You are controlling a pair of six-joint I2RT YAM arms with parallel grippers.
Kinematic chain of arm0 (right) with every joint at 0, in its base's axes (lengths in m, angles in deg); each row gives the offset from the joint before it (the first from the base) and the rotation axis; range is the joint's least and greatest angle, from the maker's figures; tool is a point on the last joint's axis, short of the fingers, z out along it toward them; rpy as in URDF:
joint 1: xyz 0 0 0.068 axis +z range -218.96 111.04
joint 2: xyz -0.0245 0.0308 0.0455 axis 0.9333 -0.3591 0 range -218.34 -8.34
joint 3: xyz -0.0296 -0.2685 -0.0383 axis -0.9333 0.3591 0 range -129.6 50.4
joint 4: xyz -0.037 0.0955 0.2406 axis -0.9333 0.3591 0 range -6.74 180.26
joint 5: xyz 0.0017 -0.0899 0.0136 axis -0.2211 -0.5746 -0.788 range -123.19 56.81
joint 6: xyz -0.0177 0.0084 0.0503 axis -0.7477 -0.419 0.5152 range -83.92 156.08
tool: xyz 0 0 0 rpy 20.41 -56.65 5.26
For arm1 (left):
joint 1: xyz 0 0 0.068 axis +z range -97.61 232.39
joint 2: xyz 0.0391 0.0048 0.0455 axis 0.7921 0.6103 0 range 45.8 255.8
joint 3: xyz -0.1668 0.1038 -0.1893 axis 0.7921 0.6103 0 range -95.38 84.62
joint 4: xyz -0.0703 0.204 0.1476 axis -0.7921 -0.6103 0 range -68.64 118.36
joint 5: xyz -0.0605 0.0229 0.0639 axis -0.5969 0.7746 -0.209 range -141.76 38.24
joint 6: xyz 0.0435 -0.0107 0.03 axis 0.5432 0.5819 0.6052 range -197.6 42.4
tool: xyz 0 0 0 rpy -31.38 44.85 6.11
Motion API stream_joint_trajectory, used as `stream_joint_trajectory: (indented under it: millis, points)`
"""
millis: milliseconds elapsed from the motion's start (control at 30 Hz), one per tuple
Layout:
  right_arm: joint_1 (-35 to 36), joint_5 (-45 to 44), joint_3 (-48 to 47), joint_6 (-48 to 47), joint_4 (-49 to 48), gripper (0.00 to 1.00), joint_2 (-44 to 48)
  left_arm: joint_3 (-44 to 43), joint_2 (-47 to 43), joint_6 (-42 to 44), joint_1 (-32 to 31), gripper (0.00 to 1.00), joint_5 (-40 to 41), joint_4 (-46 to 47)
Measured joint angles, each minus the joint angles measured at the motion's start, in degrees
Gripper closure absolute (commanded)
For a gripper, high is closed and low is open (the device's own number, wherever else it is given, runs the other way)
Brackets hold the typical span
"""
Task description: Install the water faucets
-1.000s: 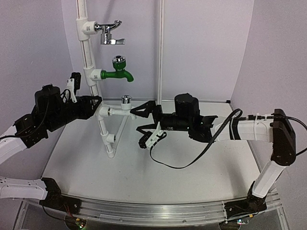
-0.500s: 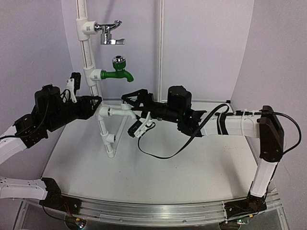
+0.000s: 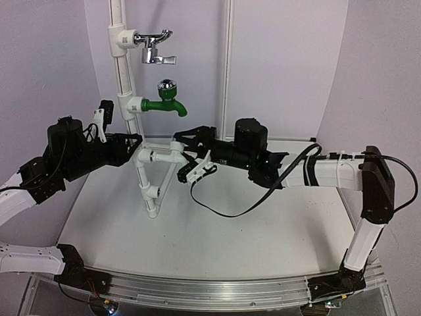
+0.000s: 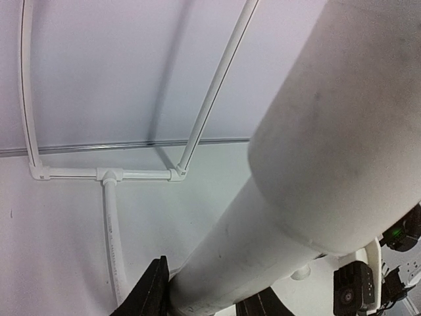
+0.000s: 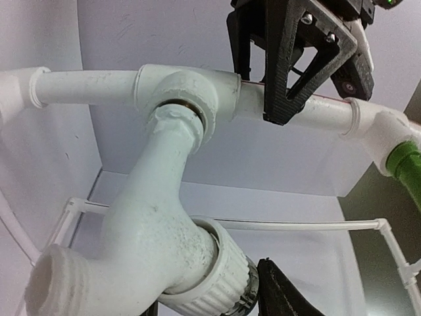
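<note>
A white water faucet point(image 3: 163, 157) sits screwed into a tee of the white pipe stand point(image 3: 126, 72), low on the frame. In the right wrist view the faucet point(image 5: 151, 243) fills the foreground, its ribbed collar and chrome knob between my fingers. My right gripper point(image 3: 186, 157) point(image 5: 210, 304) is shut on it, one dark finger point(image 5: 283, 293) against the knob. My left gripper point(image 3: 133, 143) point(image 4: 207, 297) is shut on the white pipe point(image 4: 296, 164) just above that tee. It also shows on the pipe as the black left gripper point(image 5: 296, 59).
Higher on the stand sit a green tap point(image 3: 164, 102) point(image 5: 408, 168) and an all-chrome lever tap point(image 3: 154, 49). A thin white rail point(image 3: 227, 66) runs up the back wall. The right arm's black cable point(image 3: 230, 209) loops over the table.
My right gripper moved left onto the white faucet and closed from wide open around its knob. The pipe stand shifted slightly to the right. The left gripper kept its hold.
</note>
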Motion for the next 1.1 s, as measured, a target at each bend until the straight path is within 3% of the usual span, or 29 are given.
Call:
stream_joint_trajectory:
  millis: [300, 600, 700, 767, 867, 933, 1033, 1100]
  points:
    - [-0.83, 3.02, 1.56, 28.37, 5.19, 0.64, 0.86, 0.0, 0.11, 1.23, -0.62, 1.0, -1.72, -0.55]
    - [-2.12, 13.62, -1.01, 63.66, 7.6, 0.81, -4.4, -0.26, 0.44, -1.02, -0.16, 1.0, -0.5, -0.55]
    - [-2.38, 21.82, -0.27, 80.59, 0.87, 0.82, -7.78, -0.46, 0.55, -0.96, -0.18, 1.0, -0.36, -0.82]
    - [-2.35, 25.61, 2.14, 97.88, -11.61, 0.81, -10.74, -0.46, 0.58, -1.29, 0.0, 1.0, -0.02, -0.79]
    - [-2.0, 28.45, 4.05, 123.33, -32.16, 0.75, -16.83, -0.46, 0.61, -1.27, 0.02, 1.0, 0.33, -0.73]
    - [-1.14, 28.38, 4.22, 136.83, -40.01, 0.52, -18.88, -0.46, 0.63, -1.37, 0.17, 1.0, 0.43, -0.68]
    - [0.59, 23.46, 10.07, 145.39, -43.51, 0.32, -16.43, -0.46, 0.48, -1.21, 0.02, 1.0, -0.29, -0.65]
    - [1.43, 20.79, 16.27, 144.77, -42.45, 0.22, -13.12, -0.46, 0.43, -0.99, -0.21, 1.0, -0.67, -0.63]
